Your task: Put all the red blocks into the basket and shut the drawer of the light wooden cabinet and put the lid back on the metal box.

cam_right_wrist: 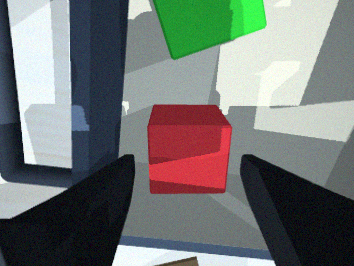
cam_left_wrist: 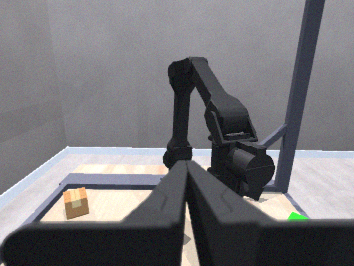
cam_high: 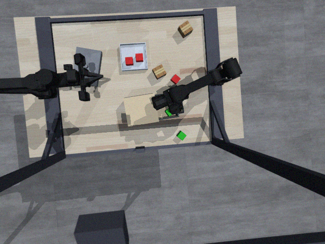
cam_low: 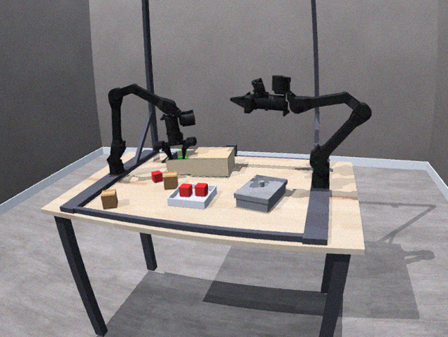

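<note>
Currently, right pincer (cam_high: 178, 113) (cam_low: 177, 159) (cam_right_wrist: 187, 157): fingers apart, one either side of a red cube block (cam_right_wrist: 189, 155), unclamped.
Drawer (cam_high: 169, 118) (cam_right_wrist: 97, 100): open, holding that block and a bright green block (cam_high: 168, 112) (cam_low: 181, 153) (cam_right_wrist: 215, 25).
Light wooden cabinet (cam_high: 140, 108) (cam_low: 207, 161): beside the open drawer, on the desk (cam_high: 104, 102) (cam_low: 228, 218).
Loose red block (cam_high: 175, 79) (cam_low: 156, 176): on the desk, outside the basket.
White square basket (cam_high: 134, 69) (cam_low: 187, 204): two red blocks inside.
Left pincer (cam_high: 102, 76) (cam_low: 231, 99) (cam_left_wrist: 187, 162): together, raised above the desk.
Grey metal box (cam_low: 253, 203): lid (cam_high: 95, 56) (cam_low: 260, 187) on top.

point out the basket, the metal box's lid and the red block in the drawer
basket (cam_high: 134, 69) (cam_low: 187, 203): top and exterior, front wall
metal box's lid (cam_low: 254, 191): exterior, top face
red block in the drawer (cam_right_wrist: 189, 150): right wrist, side face
</note>
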Action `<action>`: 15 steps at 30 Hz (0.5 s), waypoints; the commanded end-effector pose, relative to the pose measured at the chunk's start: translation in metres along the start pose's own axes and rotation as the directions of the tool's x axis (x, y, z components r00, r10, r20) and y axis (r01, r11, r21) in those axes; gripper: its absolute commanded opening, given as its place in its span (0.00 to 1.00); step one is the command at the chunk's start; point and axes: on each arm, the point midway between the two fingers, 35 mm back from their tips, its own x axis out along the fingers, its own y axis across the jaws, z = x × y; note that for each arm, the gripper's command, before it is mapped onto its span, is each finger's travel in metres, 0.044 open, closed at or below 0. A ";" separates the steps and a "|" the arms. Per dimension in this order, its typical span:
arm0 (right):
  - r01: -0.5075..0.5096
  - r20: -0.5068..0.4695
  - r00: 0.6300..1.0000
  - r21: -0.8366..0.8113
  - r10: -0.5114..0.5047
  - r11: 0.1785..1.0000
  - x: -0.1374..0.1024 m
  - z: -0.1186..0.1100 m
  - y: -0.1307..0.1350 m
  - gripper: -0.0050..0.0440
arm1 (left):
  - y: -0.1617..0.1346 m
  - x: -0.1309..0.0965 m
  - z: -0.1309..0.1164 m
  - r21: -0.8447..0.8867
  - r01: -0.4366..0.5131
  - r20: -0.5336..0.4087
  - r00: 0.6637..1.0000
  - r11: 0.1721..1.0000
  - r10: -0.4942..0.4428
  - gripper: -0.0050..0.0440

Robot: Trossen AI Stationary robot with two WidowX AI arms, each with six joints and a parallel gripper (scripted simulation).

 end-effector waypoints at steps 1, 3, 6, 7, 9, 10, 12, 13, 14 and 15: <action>0.023 0.009 1.000 -0.007 -0.023 1.000 0.004 0.000 -0.004 0.61 | -0.004 0.000 0.000 0.013 0.015 -0.003 1.000 1.000 -0.015 0.00; 0.028 0.010 1.000 -0.007 -0.028 1.000 0.000 0.001 -0.006 0.61 | -0.004 0.000 0.000 0.014 0.016 -0.006 1.000 1.000 -0.016 0.00; 0.024 0.009 1.000 -0.007 -0.024 1.000 0.008 0.000 -0.004 0.61 | -0.003 0.000 0.001 0.014 0.014 -0.002 1.000 1.000 -0.014 0.00; 0.023 0.009 1.000 -0.007 -0.022 1.000 0.011 0.000 -0.004 0.61 | -0.003 0.000 0.002 0.014 0.014 0.000 1.000 1.000 -0.014 0.00; 0.022 0.009 1.000 -0.007 -0.022 1.000 0.007 0.000 -0.003 0.61 | -0.003 0.000 0.002 0.014 0.014 0.003 1.000 1.000 -0.014 0.00; 0.028 0.009 1.000 -0.009 -0.028 1.000 0.005 0.001 -0.006 0.61 | -0.003 0.000 0.002 0.014 0.014 0.003 1.000 1.000 -0.014 0.00; 0.055 0.013 0.998 -0.004 -0.055 0.998 -0.002 0.001 -0.010 0.10 | -0.003 0.000 0.002 0.013 0.014 0.003 1.000 1.000 -0.014 0.00; 0.055 0.013 0.998 -0.004 -0.055 0.998 -0.002 0.001 -0.010 0.10 | -0.003 0.000 0.002 0.013 0.014 0.003 1.000 1.000 -0.014 0.00; 0.055 0.013 0.998 -0.004 -0.055 0.998 -0.002 0.001 -0.010 0.10 | -0.003 0.000 0.002 0.013 0.014 0.003 1.000 1.000 -0.014 0.00; 0.055 0.012 0.998 -0.004 -0.055 0.998 -0.002 0.001 -0.010 0.10 | -0.003 0.000 0.002 0.013 0.014 0.003 1.000 1.000 -0.014 0.00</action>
